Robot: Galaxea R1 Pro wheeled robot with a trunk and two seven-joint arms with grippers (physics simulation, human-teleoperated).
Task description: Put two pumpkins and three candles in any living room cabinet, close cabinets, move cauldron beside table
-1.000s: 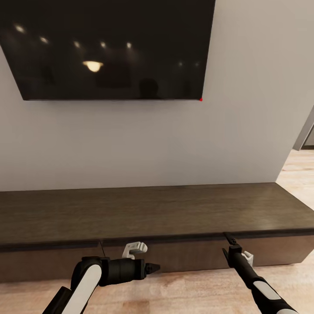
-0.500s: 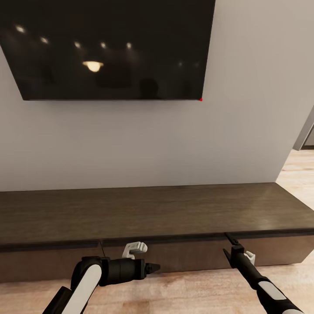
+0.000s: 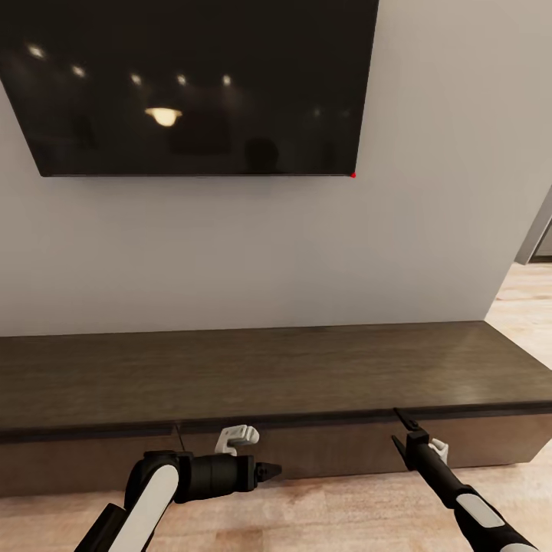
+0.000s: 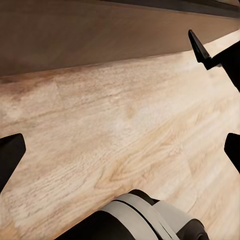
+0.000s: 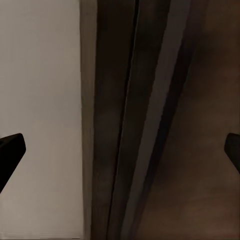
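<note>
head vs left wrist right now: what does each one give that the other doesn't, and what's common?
Head alone: the black TV on the white wall, the cabinet's flat top, and the left claw from outside. Left wrist alone: close floor grain, that claw's fingertips spread wide, nothing between them. Shared: the dark cabinet front, the plank floor, and the right claw up at the cabinet's top edge.

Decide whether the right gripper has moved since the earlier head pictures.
Hardly: the right gripper is still at the cabinet's front edge; the cabinet itself stays put.

Dark brown wood-grain cabinet (image 3: 253,376), glossy black TV (image 3: 192,84), pale grey wall (image 3: 429,230), light wood plank floor (image 3: 337,514).
</note>
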